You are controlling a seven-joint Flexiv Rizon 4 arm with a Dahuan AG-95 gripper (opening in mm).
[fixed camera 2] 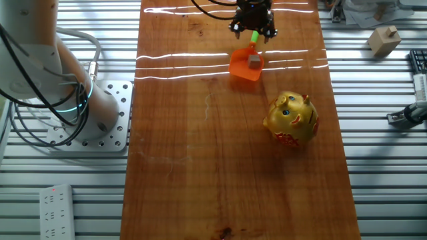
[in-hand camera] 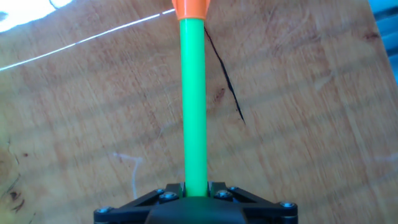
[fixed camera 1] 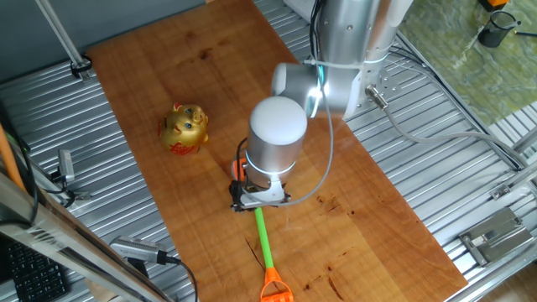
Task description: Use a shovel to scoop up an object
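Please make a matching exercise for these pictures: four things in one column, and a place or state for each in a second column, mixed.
1 shovel
2 cube
3 cat figurine
4 gripper

a stands alone on the board
b shut on the green shaft
c lies on the orange blade
d held by its shaft

Pairs: 1-d, 2-c, 3-a, 4-b

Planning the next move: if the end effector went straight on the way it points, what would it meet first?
Probably the wooden table: the end effector, clamped on the shovel, looks straight down at bare board. Height above it is unclear.
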